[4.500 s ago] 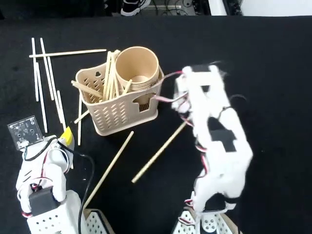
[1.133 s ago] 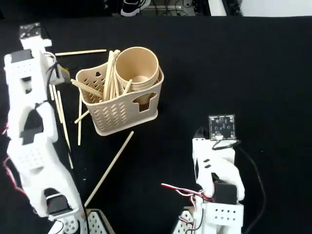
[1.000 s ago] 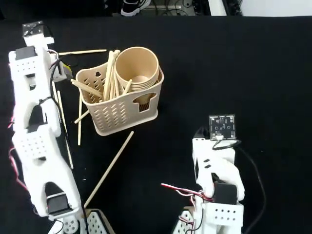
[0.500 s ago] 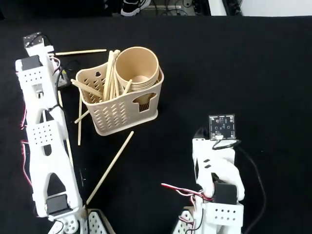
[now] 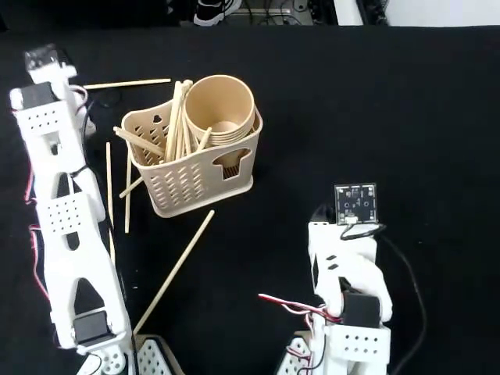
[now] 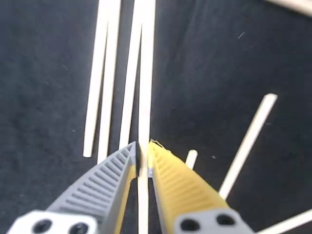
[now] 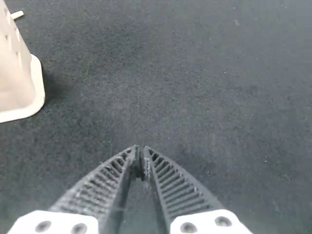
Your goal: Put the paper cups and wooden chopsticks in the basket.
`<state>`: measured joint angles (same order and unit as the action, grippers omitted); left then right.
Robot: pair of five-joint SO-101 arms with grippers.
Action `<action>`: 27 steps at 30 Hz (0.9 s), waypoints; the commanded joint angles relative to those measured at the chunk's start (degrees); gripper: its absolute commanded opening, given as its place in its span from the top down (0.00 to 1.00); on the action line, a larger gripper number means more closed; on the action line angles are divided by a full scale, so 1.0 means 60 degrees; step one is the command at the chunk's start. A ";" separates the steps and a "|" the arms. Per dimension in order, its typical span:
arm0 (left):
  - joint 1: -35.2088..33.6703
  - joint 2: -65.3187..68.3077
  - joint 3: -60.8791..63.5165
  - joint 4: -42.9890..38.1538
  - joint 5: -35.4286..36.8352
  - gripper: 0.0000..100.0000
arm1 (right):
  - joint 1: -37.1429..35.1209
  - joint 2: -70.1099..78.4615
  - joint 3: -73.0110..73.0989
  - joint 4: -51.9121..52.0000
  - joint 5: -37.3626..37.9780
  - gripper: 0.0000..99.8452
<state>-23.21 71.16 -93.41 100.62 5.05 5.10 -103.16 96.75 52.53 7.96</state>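
the left pincer (image 6: pixel 144 148) is closed on a wooden chopstick (image 6: pixel 145 87), which is pinched near the tips between the grey finger (image 6: pixel 114 170) and the yellow finger (image 6: pixel 170 178); the stick is seen running on past the tips and back between the fingers toward the wrist; whether it is lifted off the black worktop (image 6: pixel 44 122) cannot be told; just beside it, on the grey finger's side, a second chopstick (image 6: pixel 129 83) is laid nearly parallel, and farther to that side a close pair of chopsticks (image 6: pixel 102 73) is laid; on the yellow finger's side a slanted chopstick (image 6: pixel 248 139) is seen, and a short stick end (image 6: pixel 191 158) is found just beside that finger.

in the high view the left arm (image 5: pixel 66 211) is stretched out along one side of the worktop, with the basket (image 5: pixel 199 183) stood near it; a stack of paper cups (image 5: pixel 221 105) is held upright in the basket, and a bundle of chopsticks (image 5: pixel 178 117) is leaned in beside the stack; a long loose chopstick (image 5: pixel 173 269) is laid on the worktop between the two arms, touching neither, and another loose chopstick (image 5: pixel 125 83) is laid beyond the basket.

the right pincer (image 7: pixel 141 153) is pressed together with nothing between its fingers; it is held over bare worktop on the folded right arm (image 5: pixel 348 289); the basket's corner is seen ahead of it and off to one side, well apart from the tips.
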 commanded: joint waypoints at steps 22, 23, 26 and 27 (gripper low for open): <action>0.1707 -1.5267 1.2725 -0.2564 0.0117 0.97 | 0.0059 -0.0212 -0.0007 0.0044 0.0059 0.99; 0.1810 -1.5956 1.3443 -0.3004 0.0117 0.97 | 0.0059 -0.0212 -0.0007 0.0044 0.0059 0.99; 0.2117 -1.8212 1.5641 -0.4571 0.0117 0.97 | 0.0059 -0.0212 -0.0007 0.0044 0.0059 0.99; 0.2249 -1.9018 1.6388 -0.5158 0.0117 0.97 | 0.0059 -0.0212 -0.0007 0.0044 0.0059 0.99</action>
<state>-12.40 -24.04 -10.95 81.54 4.97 5.10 -103.16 96.75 52.53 7.96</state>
